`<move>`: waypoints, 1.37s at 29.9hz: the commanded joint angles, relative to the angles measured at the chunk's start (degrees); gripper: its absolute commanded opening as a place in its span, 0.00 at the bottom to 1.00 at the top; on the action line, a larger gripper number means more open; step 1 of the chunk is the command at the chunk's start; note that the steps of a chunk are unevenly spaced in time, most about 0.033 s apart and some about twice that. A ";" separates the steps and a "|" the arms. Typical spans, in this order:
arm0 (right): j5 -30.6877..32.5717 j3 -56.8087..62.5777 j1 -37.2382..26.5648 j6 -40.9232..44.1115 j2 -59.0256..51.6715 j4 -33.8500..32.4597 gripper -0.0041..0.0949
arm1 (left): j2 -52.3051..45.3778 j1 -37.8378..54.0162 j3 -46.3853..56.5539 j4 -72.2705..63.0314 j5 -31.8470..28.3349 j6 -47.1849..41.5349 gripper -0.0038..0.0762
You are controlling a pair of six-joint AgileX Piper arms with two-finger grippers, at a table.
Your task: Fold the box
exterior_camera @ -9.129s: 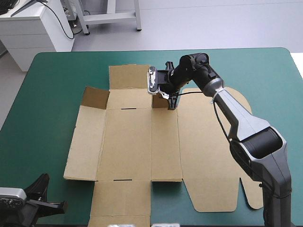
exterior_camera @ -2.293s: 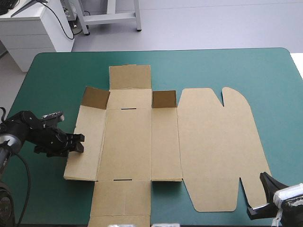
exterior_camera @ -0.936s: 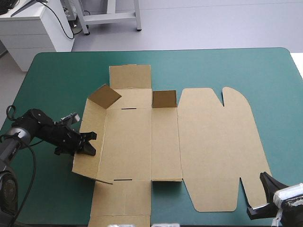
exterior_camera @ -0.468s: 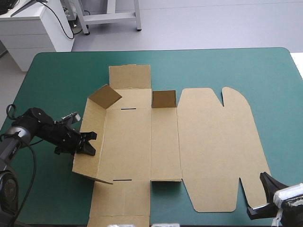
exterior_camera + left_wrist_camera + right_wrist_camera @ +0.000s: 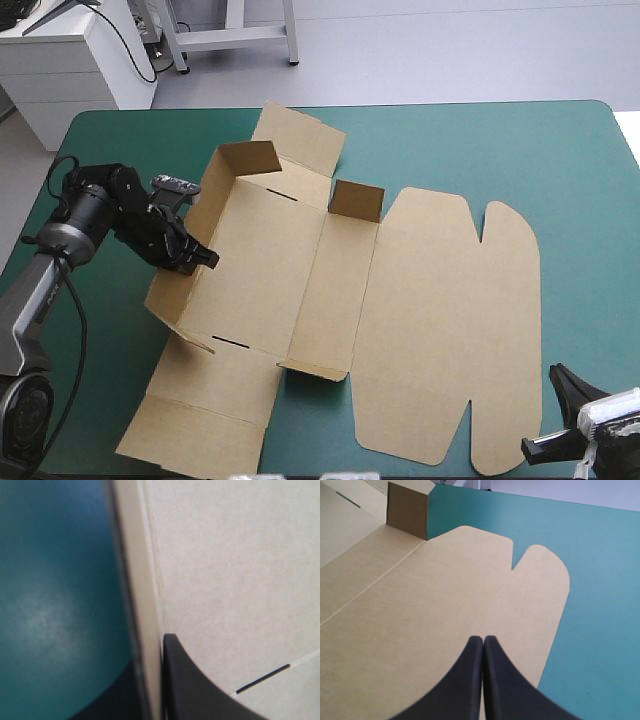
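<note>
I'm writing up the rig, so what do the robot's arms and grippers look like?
The left arm has a grey link and black, rounded wrist joints. The left gripper and right gripper each have two broad black fingers, curved like fins and tapering to points.

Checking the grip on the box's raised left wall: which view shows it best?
The left wrist view: the left gripper pinches the wall, all but shut. The high view shows it from afar. The right wrist view shows the flat lid, not the wall.
</note>
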 commanded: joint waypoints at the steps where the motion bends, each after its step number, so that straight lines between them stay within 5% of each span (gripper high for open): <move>1: -4.47 -1.30 -0.32 -0.29 -1.65 -0.75 0.02 | -0.91 -3.86 -6.77 4.95 3.69 0.45 0.04; 13: -4.47 -1.30 -0.32 -0.29 -1.65 -0.75 0.02 | 5.52 -15.84 -19.56 25.35 2.28 9.13 0.04; 25: -4.47 -1.30 -0.32 -0.29 -1.65 -0.75 0.02 | 6.24 -25.52 -20.43 37.43 -15.42 11.88 0.04; 41: -4.47 -1.30 -0.32 -0.29 -1.65 -1.06 0.02 | 5.31 -35.59 -13.32 52.13 -26.43 4.98 0.04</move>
